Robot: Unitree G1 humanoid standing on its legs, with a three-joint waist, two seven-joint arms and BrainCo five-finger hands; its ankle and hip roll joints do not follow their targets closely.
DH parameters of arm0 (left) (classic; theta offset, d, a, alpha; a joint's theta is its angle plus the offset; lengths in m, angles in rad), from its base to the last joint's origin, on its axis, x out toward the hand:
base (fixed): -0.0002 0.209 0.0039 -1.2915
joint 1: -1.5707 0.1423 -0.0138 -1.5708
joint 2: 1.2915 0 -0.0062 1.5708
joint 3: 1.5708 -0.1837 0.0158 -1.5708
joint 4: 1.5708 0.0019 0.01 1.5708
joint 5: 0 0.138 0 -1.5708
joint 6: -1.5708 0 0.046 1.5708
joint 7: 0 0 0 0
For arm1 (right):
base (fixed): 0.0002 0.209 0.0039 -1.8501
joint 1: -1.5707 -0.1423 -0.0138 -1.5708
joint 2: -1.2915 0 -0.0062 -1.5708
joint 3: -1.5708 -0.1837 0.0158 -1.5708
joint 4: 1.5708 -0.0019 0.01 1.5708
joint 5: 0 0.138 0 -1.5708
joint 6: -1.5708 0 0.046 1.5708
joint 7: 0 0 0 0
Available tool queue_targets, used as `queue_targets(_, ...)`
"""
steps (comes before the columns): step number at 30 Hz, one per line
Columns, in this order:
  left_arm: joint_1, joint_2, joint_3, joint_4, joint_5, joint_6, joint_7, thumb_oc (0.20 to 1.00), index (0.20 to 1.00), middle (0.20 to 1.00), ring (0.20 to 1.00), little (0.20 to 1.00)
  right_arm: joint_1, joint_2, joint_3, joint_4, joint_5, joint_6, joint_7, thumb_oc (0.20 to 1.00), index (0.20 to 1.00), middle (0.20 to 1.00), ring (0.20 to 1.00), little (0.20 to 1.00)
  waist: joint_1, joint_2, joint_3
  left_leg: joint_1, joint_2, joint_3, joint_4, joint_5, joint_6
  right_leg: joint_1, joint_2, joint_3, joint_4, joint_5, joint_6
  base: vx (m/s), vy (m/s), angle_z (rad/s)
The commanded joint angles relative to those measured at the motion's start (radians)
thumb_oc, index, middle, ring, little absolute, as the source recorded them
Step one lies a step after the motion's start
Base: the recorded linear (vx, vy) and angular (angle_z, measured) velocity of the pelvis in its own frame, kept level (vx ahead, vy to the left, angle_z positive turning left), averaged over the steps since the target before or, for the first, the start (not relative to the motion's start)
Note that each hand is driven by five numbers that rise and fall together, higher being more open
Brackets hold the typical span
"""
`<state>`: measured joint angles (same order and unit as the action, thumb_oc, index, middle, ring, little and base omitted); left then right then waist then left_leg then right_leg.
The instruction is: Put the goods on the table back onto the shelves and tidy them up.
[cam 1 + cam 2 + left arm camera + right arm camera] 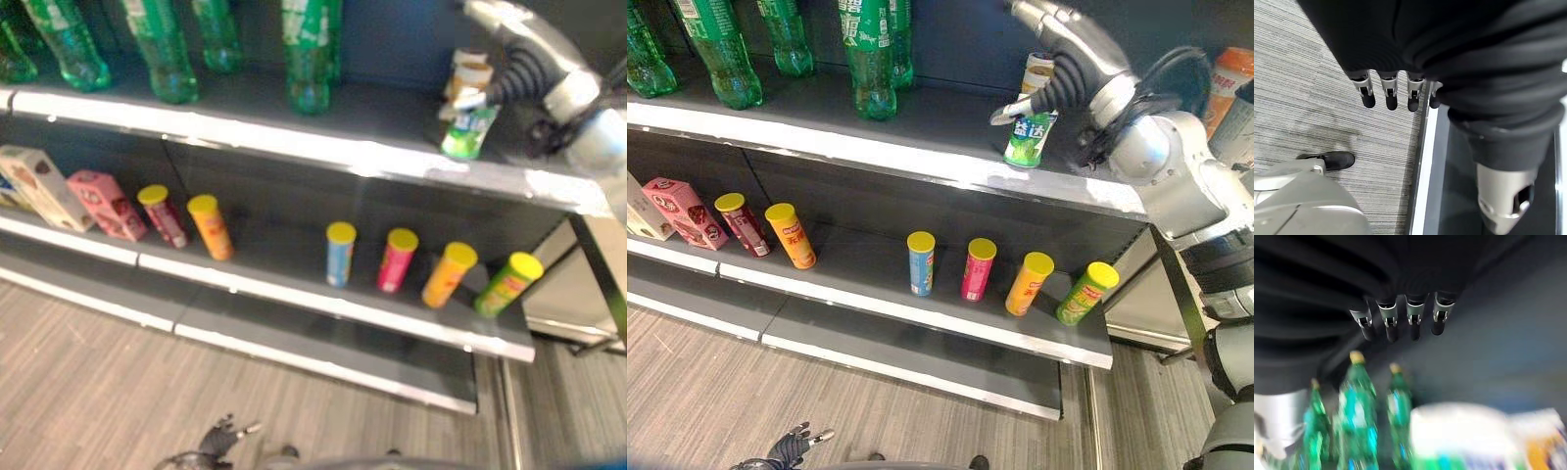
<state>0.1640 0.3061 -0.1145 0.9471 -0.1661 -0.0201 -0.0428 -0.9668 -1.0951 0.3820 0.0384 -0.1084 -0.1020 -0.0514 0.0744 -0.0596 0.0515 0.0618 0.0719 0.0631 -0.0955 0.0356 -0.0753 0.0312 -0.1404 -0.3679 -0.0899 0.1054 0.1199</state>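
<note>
Standing along the left of the upper shelf (823, 137) are green bottles (867, 54), upright and close together. Below them, on the middle shelf (872, 294), a cream box (39, 186) and a pink box (684, 211) lean at the far left, with a dark red canister (743, 223) and an orange canister (792, 235) just beside them, both yellow-lidded and tilted. Low at the bottom edge, over the grey floor (921, 411), the left hand (789, 448) hangs with its fingers (1391, 93) straight and relaxed, holding nothing. Further right on the middle shelf stand a blue canister (920, 262), a magenta canister (977, 268), a second orange one (1028, 282) and a green one (1084, 292), the last two leaning. Above these, on the upper shelf, a green-and-white can (1030, 137) stands upright with a pale can (1036, 71) just behind it. The right hand (1043, 98) is just above the green-and-white can; its fingers (1413, 320) reach out straight, curled round nothing
</note>
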Motion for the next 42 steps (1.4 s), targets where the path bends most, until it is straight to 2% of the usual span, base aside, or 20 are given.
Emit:
queue_targets(1,-0.039,0.02,-0.022,0.006,0.051,-0.018,0.013,1.0,1.0,1.0,1.0,1.0,0.006,-0.07,-0.074,-0.039,0.006,-0.02,-0.082,1.0,1.0,1.0,1.0,1.0,0.014,-0.02,0.0,0.01,-0.014,0.144,0.008,-0.064,-0.031,0.05,0.018,-0.03,0.003,-0.098,0.038,0.0,0.0,0.0)
queue_targets(8,-0.05,0.017,-0.014,0.046,0.056,-0.011,0.021,1.0,1.0,1.0,1.0,1.0,0.127,-0.106,-0.257,-0.073,-0.003,-0.022,-0.155,1.0,1.0,1.0,1.0,1.0,0.006,-0.032,0.0,0.009,-0.013,0.147,0.008,-0.069,-0.028,0.048,0.016,-0.027,0.003,-0.097,0.042,0.0,0.003,0.01)
queue_targets(11,-0.069,0.01,0.002,0.083,0.067,-0.009,0.037,1.0,1.0,1.0,1.0,1.0,0.246,-0.115,-0.411,-0.111,-0.023,-0.024,-0.218,1.0,1.0,1.0,1.0,1.0,-0.009,-0.041,-0.002,0.011,-0.013,0.152,0.008,-0.074,-0.027,0.047,0.014,-0.025,0.003,-0.095,0.044,0.01,0.005,0.0)
queue_targets(13,-0.07,0.01,0.005,0.085,0.069,-0.009,0.039,1.0,1.0,1.0,1.0,1.0,0.277,-0.114,-0.45,-0.119,-0.023,-0.026,-0.227,1.0,1.0,1.0,1.0,1.0,-0.012,-0.042,-0.003,0.011,-0.013,0.153,0.008,-0.075,-0.028,0.046,0.014,-0.024,0.003,-0.095,0.045,0.0,0.0,0.0)
queue_targets(15,-0.078,0.011,0.002,0.092,0.075,-0.008,0.044,1.0,1.0,1.0,1.0,1.0,0.355,-0.11,-0.537,-0.143,-0.03,-0.028,-0.25,1.0,1.0,1.0,1.0,1.0,-0.019,-0.046,-0.003,0.008,-0.014,0.154,0.008,-0.076,-0.027,0.043,0.013,-0.022,0.003,-0.093,0.046,0.0,0.0,0.0)
queue_targets(17,-0.081,0.006,0.003,0.092,0.082,-0.007,0.043,1.0,1.0,1.0,1.0,1.0,0.434,-0.084,-0.62,-0.165,-0.01,-0.036,-0.263,1.0,1.0,1.0,1.0,1.0,-0.039,-0.042,-0.004,0.011,-0.016,0.159,0.008,-0.08,-0.025,0.042,0.012,-0.016,0.003,-0.092,0.047,0.0,0.0,0.0)
queue_targets(20,-0.083,0.008,-0.001,0.09,0.085,-0.007,0.042,1.0,1.0,1.0,1.0,1.0,0.486,-0.064,-0.67,-0.187,0.009,-0.043,-0.256,1.0,1.0,1.0,1.0,1.0,-0.041,-0.042,-0.004,0.013,-0.017,0.161,0.008,-0.082,-0.024,0.041,0.011,-0.013,0.003,-0.091,0.048,0.01,0.01,-0.03)
queue_targets(21,-0.084,0.007,-0.006,0.088,0.087,-0.006,0.036,1.0,1.0,1.0,1.0,1.0,0.55,-0.016,-0.723,-0.223,0.058,-0.06,-0.236,1.0,1.0,1.0,1.0,1.0,-0.05,-0.039,-0.003,0.016,-0.017,0.165,0.008,-0.086,-0.022,0.039,0.011,-0.008,0.003,-0.088,0.049,0.01,0.017,-0.05)
queue_targets(23,-0.086,0.007,-0.004,0.085,0.089,-0.008,0.031,1.0,1.0,1.0,1.0,1.0,0.593,0.028,-0.754,-0.259,0.114,-0.078,-0.204,1.0,1.0,1.0,1.0,1.0,-0.065,-0.032,0.0,0.018,-0.017,0.175,0.008,-0.089,-0.018,0.032,0.01,0.002,0.003,-0.084,0.052,-0.02,0.029,-0.12)
queue_targets(24,-0.089,0.01,0.0,0.077,0.088,-0.009,0.027,1.0,1.0,1.0,1.0,1.0,0.62,0.069,-0.769,-0.288,0.17,-0.096,-0.179,1.0,1.0,1.0,1.0,1.0,-0.088,-0.023,0.005,0.018,-0.018,0.189,0.008,-0.09,-0.011,0.018,0.011,0.024,0.003,-0.073,0.056,-0.03,0.033,-0.35)
queue_targets(26,-0.086,0.011,0.001,0.077,0.089,-0.009,0.025,1.0,1.0,1.0,1.0,1.0,0.626,0.097,-0.773,-0.308,0.203,-0.102,-0.161,1.0,1.0,1.0,1.0,1.0,-0.094,-0.019,0.007,0.02,-0.02,0.197,0.008,-0.094,-0.005,0.01,0.012,0.038,0.005,-0.069,0.058,-0.02,0.048,-0.51)
queue_targets(30,-0.072,0.011,0.007,0.078,0.092,-0.015,0.016,1.0,1.0,1.0,1.0,1.0,0.651,0.166,-0.775,-0.353,0.286,-0.125,-0.124,1.0,1.0,1.0,1.0,1.0,-0.124,-0.004,0.012,0.038,-0.026,0.241,0.008,-0.106,0.012,-0.018,0.017,0.11,0.018,-0.056,0.062,0.0,0.083,-0.71)
queue_targets(32,-0.081,0.015,-0.007,0.067,0.1,-0.021,0.009,1.0,1.0,1.0,1.0,1.0,0.659,0.204,-0.772,-0.385,0.352,-0.136,-0.097,1.0,1.0,1.0,1.0,1.0,-0.161,0.005,0.015,0.04,-0.027,0.274,0.008,-0.11,0.019,-0.048,0.019,0.145,0.037,-0.046,0.067,-0.05,0.085,-0.75)
queue_targets(33,-0.081,0.015,-0.006,0.067,0.1,-0.021,0.009,1.0,1.0,1.0,1.0,1.0,0.659,0.205,-0.772,-0.386,0.354,-0.136,-0.096,1.0,1.0,1.0,1.0,1.0,-0.16,0.004,0.014,0.04,-0.026,0.276,0.008,-0.11,0.019,-0.051,0.019,0.147,0.038,-0.047,0.067,-0.05,0.064,-0.63)
queue_targets(36,-0.1,0.02,-0.025,0.048,0.105,-0.029,0.008,1.0,1.0,1.0,1.0,1.0,0.662,0.221,-0.759,-0.408,0.414,-0.14,-0.069,1.0,1.0,1.0,1.0,1.0,-0.193,0.005,0.018,0.045,-0.028,0.306,0.008,-0.115,0.026,-0.078,0.019,0.176,0.066,-0.043,0.07,-0.03,0.051,-0.63)
queue_targets(38,-0.113,0.021,-0.04,0.029,0.108,-0.036,0.005,1.0,1.0,1.0,1.0,1.0,0.672,0.229,-0.753,-0.419,0.466,-0.139,-0.042,1.0,1.0,1.0,1.0,1.0,-0.214,0.011,0.028,0.052,-0.028,0.317,0.008,-0.124,0.034,-0.098,0.016,0.199,0.103,-0.05,0.078,-0.08,0.063,-0.38)
queue_targets(39,-0.135,0.027,-0.05,0.01,0.103,-0.041,-0.001,1.0,1.0,1.0,1.0,1.0,0.677,0.236,-0.732,-0.415,0.512,-0.145,-0.018,1.0,1.0,1.0,1.0,1.0,-0.231,0.018,0.047,0.05,-0.02,0.333,0.008,-0.119,0.04,-0.14,0.013,0.222,0.164,-0.053,0.086,-0.11,0.045,-0.42)
queue_targets(40,-0.136,0.027,-0.049,0.01,0.103,-0.041,-0.001,1.0,1.0,1.0,1.0,1.0,0.675,0.235,-0.731,-0.414,0.513,-0.146,-0.017,1.0,1.0,1.0,1.0,1.0,-0.229,0.016,0.046,0.046,-0.021,0.336,0.008,-0.114,0.04,-0.147,0.012,0.225,0.166,-0.05,0.084,-0.21,0.035,-0.58)
queue_targets(41,-0.148,0.041,-0.059,-0.019,0.099,-0.044,-0.007,1.0,1.0,1.0,1.0,1.0,0.676,0.241,-0.718,-0.421,0.532,-0.143,0.0,1.0,1.0,1.0,1.0,1.0,-0.236,0.029,0.061,0.041,-0.006,0.357,0.008,-0.109,0.05,-0.163,0.005,0.209,0.231,-0.086,0.086,-0.12,0.011,-0.62)
queue_targets(42,-0.148,0.041,-0.059,-0.02,0.099,-0.044,-0.007,1.0,1.0,1.0,1.0,1.0,0.675,0.241,-0.718,-0.42,0.532,-0.144,0.001,1.0,1.0,1.0,1.0,1.0,-0.234,0.028,0.062,0.041,-0.006,0.358,0.008,-0.109,0.05,-0.165,0.004,0.211,0.237,-0.089,0.086,-0.17,0.04,-0.79)
